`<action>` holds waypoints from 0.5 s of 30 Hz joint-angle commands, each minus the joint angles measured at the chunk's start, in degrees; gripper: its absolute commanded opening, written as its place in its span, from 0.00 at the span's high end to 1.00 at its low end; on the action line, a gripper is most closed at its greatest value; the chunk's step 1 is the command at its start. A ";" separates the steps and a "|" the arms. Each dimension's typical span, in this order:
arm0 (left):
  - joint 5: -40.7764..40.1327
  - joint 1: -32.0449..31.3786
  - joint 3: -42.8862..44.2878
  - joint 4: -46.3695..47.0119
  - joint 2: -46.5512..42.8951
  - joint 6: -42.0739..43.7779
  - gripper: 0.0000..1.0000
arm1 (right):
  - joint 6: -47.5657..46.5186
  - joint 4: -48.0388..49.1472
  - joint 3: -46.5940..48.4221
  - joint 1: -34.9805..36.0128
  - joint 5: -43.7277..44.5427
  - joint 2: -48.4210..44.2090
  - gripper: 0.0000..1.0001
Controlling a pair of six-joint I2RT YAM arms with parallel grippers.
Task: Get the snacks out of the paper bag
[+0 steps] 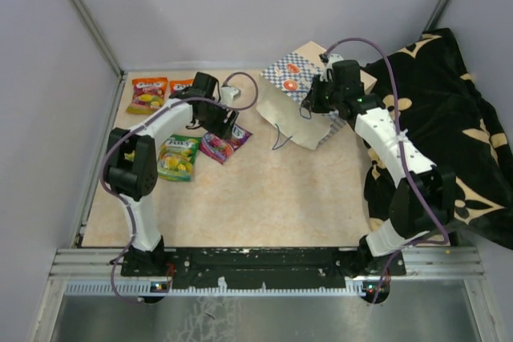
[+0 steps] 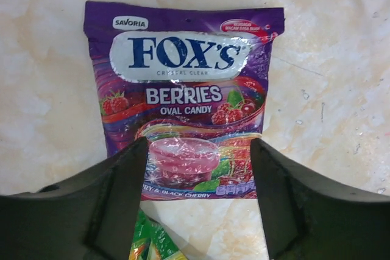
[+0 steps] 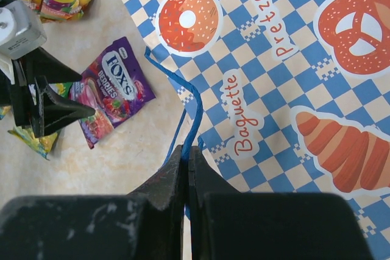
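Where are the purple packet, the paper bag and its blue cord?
purple packet (image 2: 183,98): left wrist view, printed front.
paper bag (image 3: 292,86): right wrist view, checked side.
blue cord (image 3: 198,114): right wrist view, mid-strand.

The left arm (image 1: 160,122) bends forward, and the left gripper (image 2: 200,150) points down with its two fingers wide apart, holding nothing. The right arm (image 1: 385,138) reaches forward too, and the right gripper (image 3: 186,153) is squeezed tight on a thin blue cord (image 3: 196,111).

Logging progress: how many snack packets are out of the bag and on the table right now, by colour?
Orange packets: 2
Green packet: 1
Purple packet: 1
Total: 4
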 commanded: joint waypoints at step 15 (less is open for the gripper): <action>-15.20 -0.23 8.62 7.35 14.93 -16.76 0.39 | -0.35 0.15 -1.19 -0.41 0.48 -6.53 1.00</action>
